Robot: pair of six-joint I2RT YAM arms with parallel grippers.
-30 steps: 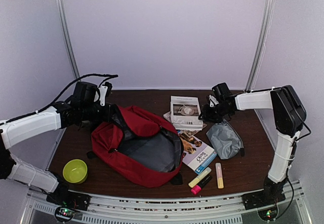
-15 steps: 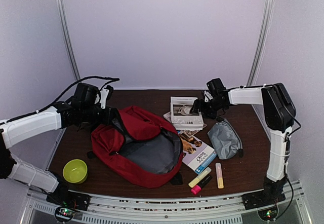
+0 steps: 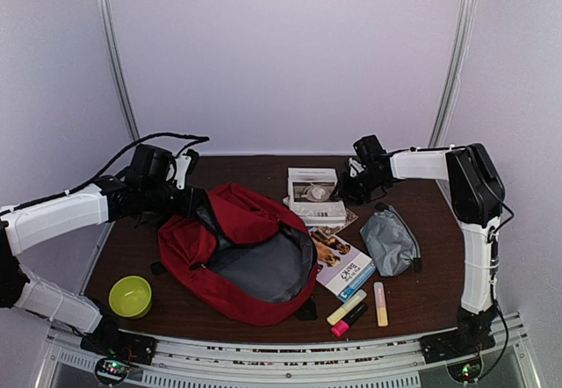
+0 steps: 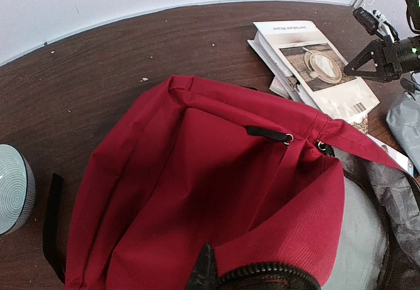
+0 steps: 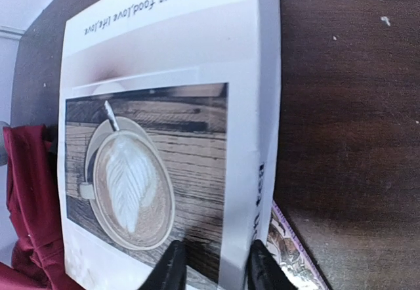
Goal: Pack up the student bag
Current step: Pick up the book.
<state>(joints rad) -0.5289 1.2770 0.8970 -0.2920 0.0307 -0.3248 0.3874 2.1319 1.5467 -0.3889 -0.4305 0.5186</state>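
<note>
The student bag (image 3: 237,247), a large red backpack with grey lining, lies open in the middle of the table. My left gripper (image 3: 195,199) is shut on the zip rim at its top; in the left wrist view one black fingertip (image 4: 205,270) pinches the red fabric (image 4: 216,172) beside the zip. My right gripper (image 3: 344,190) is at the right edge of a white book with a coffee-cup cover (image 3: 313,197). In the right wrist view the gripper (image 5: 216,267) is open at the book (image 5: 151,139), one finger on the cover and one beyond the spine.
A grey zip pouch (image 3: 389,240) lies right of the bag, and a blue-and-white booklet (image 3: 341,261) lies between them. Several highlighters (image 3: 347,307) lie near the front edge. A green bowl (image 3: 130,296) stands front left. More booklets sit under the book.
My right gripper moved left to the book, opened wide, and is still open at its spine edge. The book shifted slightly left. The left arm and the bag have not moved.
</note>
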